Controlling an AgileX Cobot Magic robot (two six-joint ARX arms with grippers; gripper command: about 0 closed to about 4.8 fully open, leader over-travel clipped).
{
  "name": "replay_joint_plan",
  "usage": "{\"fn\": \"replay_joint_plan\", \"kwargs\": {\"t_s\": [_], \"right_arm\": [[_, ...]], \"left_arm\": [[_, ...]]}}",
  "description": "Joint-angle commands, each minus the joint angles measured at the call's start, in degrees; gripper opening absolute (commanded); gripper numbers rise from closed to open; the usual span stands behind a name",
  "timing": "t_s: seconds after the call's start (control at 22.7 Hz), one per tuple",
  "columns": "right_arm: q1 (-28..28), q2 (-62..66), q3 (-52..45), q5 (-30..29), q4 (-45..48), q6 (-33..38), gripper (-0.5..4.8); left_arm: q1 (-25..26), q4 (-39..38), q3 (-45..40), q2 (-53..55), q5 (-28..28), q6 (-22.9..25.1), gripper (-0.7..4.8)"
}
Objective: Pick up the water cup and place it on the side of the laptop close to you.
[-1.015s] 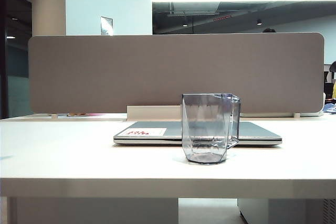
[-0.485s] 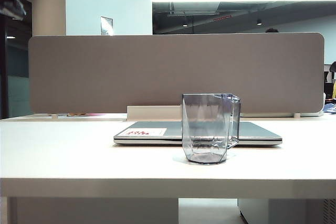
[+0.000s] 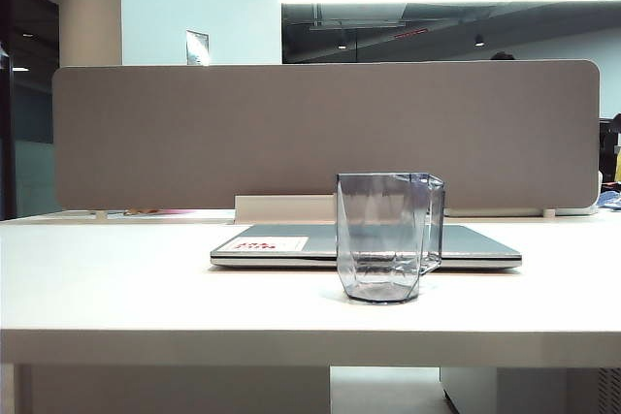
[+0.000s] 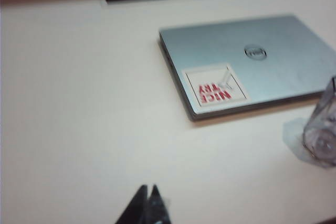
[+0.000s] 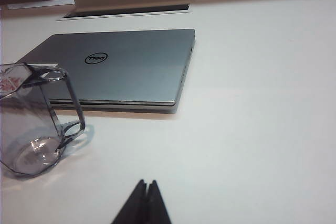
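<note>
i count one cup (image 3: 388,238) on the counter (image 3: 116,288), and one laptop (image 3: 291,244) behind it. the laptop carries one white sticker (image 4: 215,85) and one round logo (image 4: 255,52) on its lid. one grey divider panel (image 3: 194,133) stands along the far edge of the counter. of my own i see two pincers: my left pincer (image 4: 146,203) and my right pincer (image 5: 146,198), each pressed to a single point.

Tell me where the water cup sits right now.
In the exterior view the water cup stands upright on the white table, right of centre, just in front of the closed laptop, handle to the right, with no pincer near it.
</note>
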Motion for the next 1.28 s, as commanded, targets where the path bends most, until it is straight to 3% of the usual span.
{"fn": "replay_joint_plan", "kwargs": {"t_s": [0.04, 0.26, 0.35, 1.1, 1.28], "right_arm": [[0.1, -0.1, 0.1, 0.4, -0.1, 0.0, -0.05], [0.1, -0.1, 0.1, 0.4, -0.1, 0.0, -0.05], [0.1, -0.1, 0.2, 0.4, -0.1, 0.0, -0.05], [0.1, -0.1, 0.2, 0.4, -0.1, 0.0, -0.05], [0.1, -0.1, 0.2, 0.4, -0.1, 0.0, -0.05]], "left_arm": [[0.1, 7.5, -8.3, -9.3, -2.2, -0.6, -0.06], [3.2, 11.3, -13.7, -13.5, -2.6, -4.2, -0.06], [8.8, 12.2, -16.0, -16.1, -0.5, -6.6, -0.06], [16.5, 14.8, -23.3, -27.4, -0.3, -4.2, -0.06], [17.5, 14.9, -23.4, -27.4, -1.0, 0.1, -0.06]]}}
